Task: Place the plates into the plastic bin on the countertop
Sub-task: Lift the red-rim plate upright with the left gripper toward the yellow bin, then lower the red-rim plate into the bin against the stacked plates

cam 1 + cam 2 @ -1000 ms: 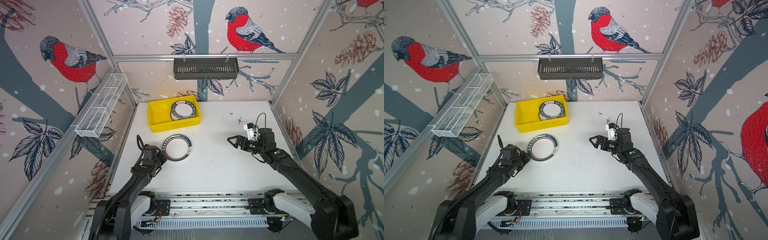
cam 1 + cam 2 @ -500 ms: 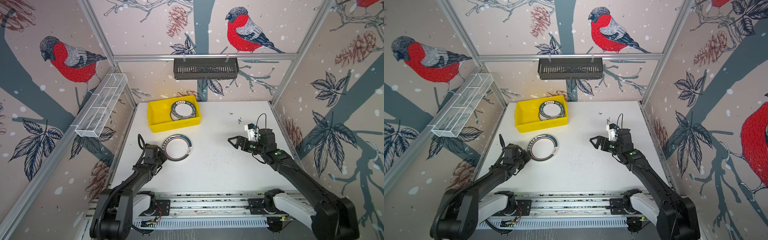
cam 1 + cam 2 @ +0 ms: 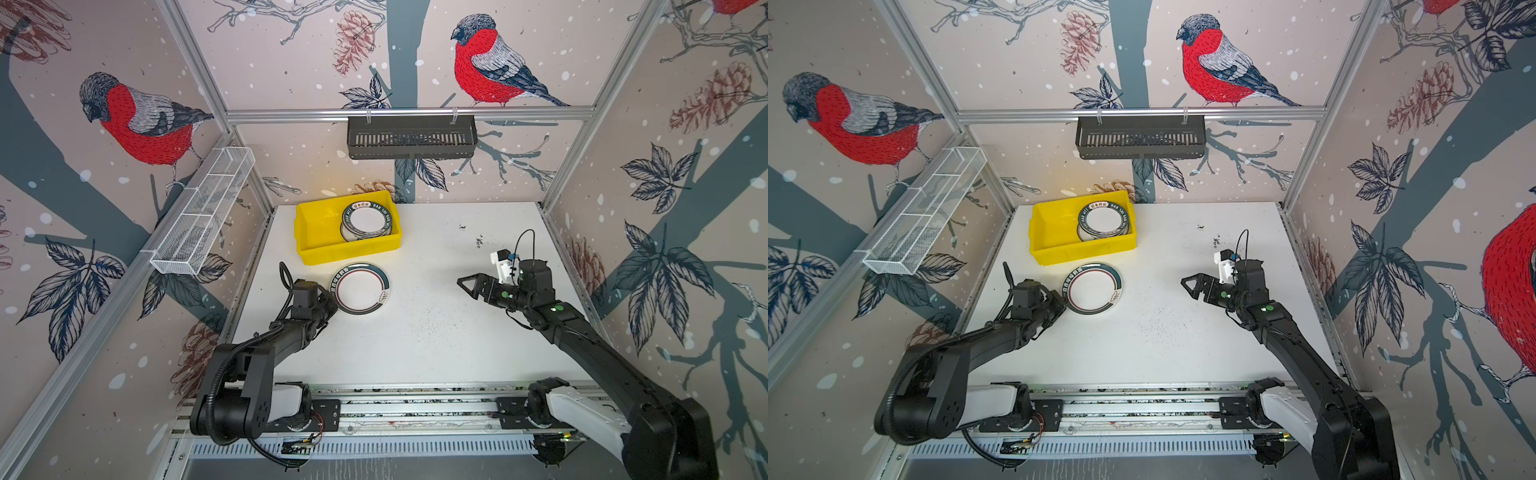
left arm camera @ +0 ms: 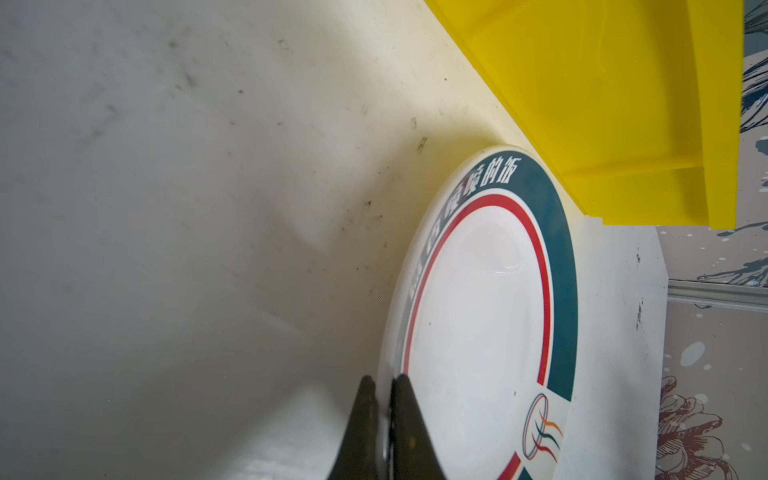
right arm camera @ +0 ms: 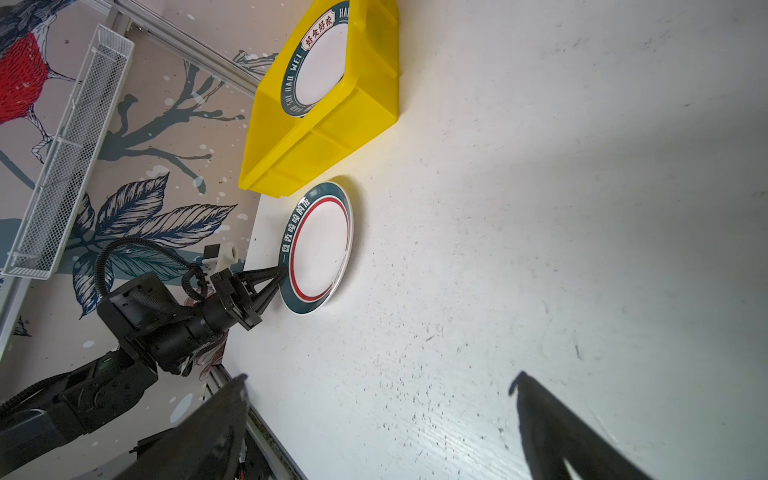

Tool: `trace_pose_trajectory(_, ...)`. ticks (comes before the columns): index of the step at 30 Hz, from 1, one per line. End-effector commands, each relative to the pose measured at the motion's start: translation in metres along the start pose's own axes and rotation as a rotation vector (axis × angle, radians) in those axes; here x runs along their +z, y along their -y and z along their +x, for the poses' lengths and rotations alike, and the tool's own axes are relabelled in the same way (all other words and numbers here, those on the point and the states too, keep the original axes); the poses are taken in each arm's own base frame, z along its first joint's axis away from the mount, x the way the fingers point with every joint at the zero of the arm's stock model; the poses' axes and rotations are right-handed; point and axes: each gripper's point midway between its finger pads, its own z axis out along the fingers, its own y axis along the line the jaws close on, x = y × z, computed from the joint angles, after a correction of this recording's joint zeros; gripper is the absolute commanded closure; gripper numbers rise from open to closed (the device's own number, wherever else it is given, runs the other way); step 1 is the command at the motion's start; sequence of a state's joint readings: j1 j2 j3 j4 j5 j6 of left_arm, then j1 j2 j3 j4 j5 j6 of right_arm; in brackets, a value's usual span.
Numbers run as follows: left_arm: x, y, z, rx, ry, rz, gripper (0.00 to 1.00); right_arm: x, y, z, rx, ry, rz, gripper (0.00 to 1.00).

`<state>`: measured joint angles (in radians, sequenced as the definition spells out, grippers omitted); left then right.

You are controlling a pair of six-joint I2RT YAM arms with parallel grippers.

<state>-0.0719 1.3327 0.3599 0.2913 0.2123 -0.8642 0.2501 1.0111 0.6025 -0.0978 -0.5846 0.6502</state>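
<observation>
White desk (image 3: 436,332) carries one plate (image 3: 360,288): flat, face up, round, so no long axis. Left hand (image 4: 384,386) pinches its near-left rim. Yellow bin (image 3: 349,251), holding stacked plates (image 3: 368,220), lies just beyond the plate, farther from the arm bases. Right hand (image 3: 467,286) is spread, well apart.

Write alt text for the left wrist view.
The left gripper pinches the rim of a white plate with a green and red band, lying on the countertop. The yellow bin stands just beyond it.
</observation>
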Motion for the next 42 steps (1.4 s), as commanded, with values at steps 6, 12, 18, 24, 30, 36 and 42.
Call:
trace_pose_trajectory(6,0.006,0.003,0.011,0.045,-0.067,0.025,1.0,-0.002,-0.004,-0.004,-0.004,0.015,-0.019,0.0)
trace_pose_trajectory(12,-0.005,0.017,0.006,0.056,-0.051,0.066,1.0,-0.003,-0.007,-0.007,0.005,0.023,-0.032,0.0)
trace_pose_trajectory(18,-0.02,0.059,0.0,0.101,-0.031,0.162,1.0,-0.004,-0.012,-0.014,0.021,0.052,-0.051,0.0)
trace_pose_trajectory(24,-0.034,0.124,-0.023,0.187,-0.005,0.295,1.0,-0.014,-0.028,-0.029,0.013,0.117,-0.092,0.0)
trace_pose_trajectory(30,-0.025,0.168,-0.064,0.219,0.05,0.359,1.0,-0.024,-0.038,-0.04,-0.008,0.161,-0.097,0.0)
trace_pose_trajectory(36,-0.004,0.213,-0.122,0.227,0.124,0.405,1.0,-0.031,-0.038,-0.043,-0.008,0.194,-0.074,0.0)
trace_pose_trajectory(42,0.034,0.225,-0.176,0.212,0.2,0.395,1.0,-0.036,-0.036,-0.048,-0.008,0.223,-0.042,0.0)
